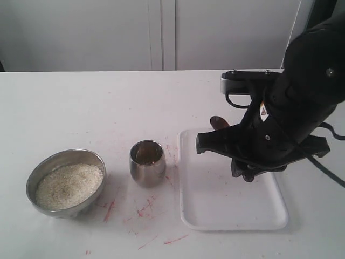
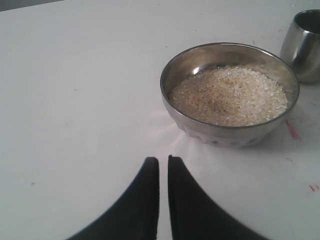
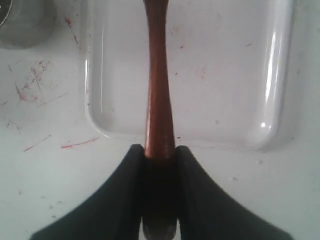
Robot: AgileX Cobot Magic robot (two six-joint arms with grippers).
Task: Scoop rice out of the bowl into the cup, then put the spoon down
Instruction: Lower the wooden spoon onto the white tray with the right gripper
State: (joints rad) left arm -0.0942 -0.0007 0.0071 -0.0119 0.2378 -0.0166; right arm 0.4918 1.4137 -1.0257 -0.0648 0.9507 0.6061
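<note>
My right gripper [image 3: 160, 149] is shut on the handle of the dark reddish-brown wooden spoon [image 3: 159, 90], which it holds above the white tray [image 3: 240, 100]. In the exterior view the spoon's oval head [image 1: 218, 123] sticks out past the tray's far edge, beyond the black right arm [image 1: 280, 124]. The steel bowl [image 1: 38, 175] of white rice [image 1: 69, 185] stands at the left, and the steel cup [image 1: 147, 163] stands between bowl and tray. My left gripper [image 2: 163, 159] is slightly open with nothing in it. It hovers over bare table a short way from the bowl [image 2: 225, 136].
The white tray [image 1: 232, 213] lies right of the cup, with nothing lying in it. Red marks [image 1: 110, 208] streak the white table around the cup and bowl. A white wall panel runs along the back.
</note>
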